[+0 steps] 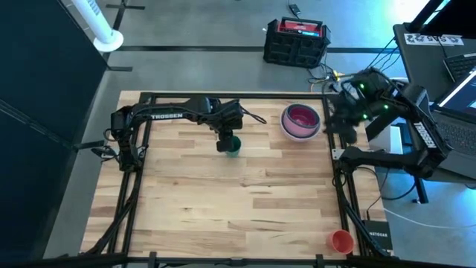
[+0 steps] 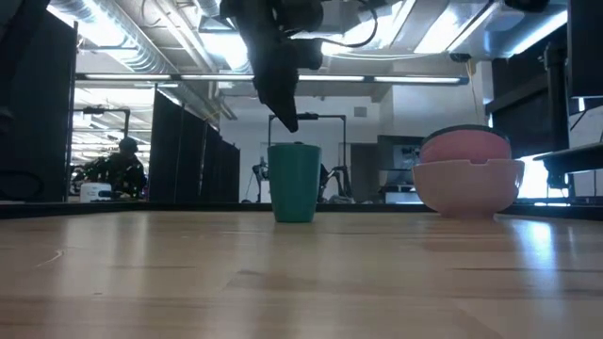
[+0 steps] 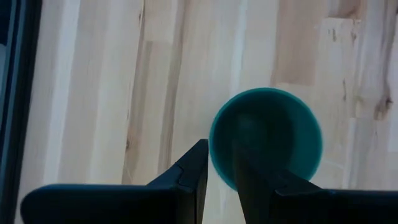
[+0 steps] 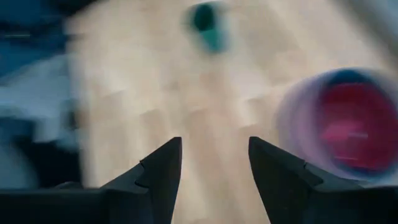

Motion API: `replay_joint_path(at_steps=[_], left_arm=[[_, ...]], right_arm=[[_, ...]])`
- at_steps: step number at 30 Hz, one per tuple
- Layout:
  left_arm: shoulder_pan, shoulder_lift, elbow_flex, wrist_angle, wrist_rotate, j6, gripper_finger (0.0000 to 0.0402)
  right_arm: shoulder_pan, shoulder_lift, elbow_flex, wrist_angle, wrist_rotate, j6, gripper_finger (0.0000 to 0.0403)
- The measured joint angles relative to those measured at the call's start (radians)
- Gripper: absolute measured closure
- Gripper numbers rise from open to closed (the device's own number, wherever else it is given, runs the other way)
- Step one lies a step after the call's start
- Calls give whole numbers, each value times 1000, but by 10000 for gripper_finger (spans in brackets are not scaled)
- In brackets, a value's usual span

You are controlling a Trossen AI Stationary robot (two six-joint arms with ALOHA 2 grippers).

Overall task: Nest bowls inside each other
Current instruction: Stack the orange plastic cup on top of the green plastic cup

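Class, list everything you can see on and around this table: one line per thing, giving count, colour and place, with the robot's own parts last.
Teal cup: one, teal, tall and upright, table's far middle.
Nested bowls: one stack, pale outer, hot pink inside, table's far right.
Orange cup: one, orange, near right corner.
Table: one, light wood.
Crate: one, black and red, floor beyond table.
Laptop: one, dark, right of table.
Person: one, distant, room behind.
Left pincer: one, dark, just above teal cup's rim.
Right pincer: one, dark, open, at the table's far right edge.
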Motion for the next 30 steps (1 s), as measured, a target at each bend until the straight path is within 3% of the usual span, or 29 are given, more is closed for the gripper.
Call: replay_joint_path(at_steps=[5, 13, 27, 30], left_arm=[[1, 0, 0, -1, 0, 14, 345], [0, 0, 0, -3, 0, 32, 345], [1, 0, 0, -7, 0, 58, 345], [1, 0, 0, -7, 0, 82, 345]], right_arm=[[19, -137, -124, 0, -118, 30, 228], [265, -293, -293, -4, -5, 173, 228], [974, 80, -244, 140, 116, 193, 228], [1111, 136, -206, 182, 179, 300, 228]])
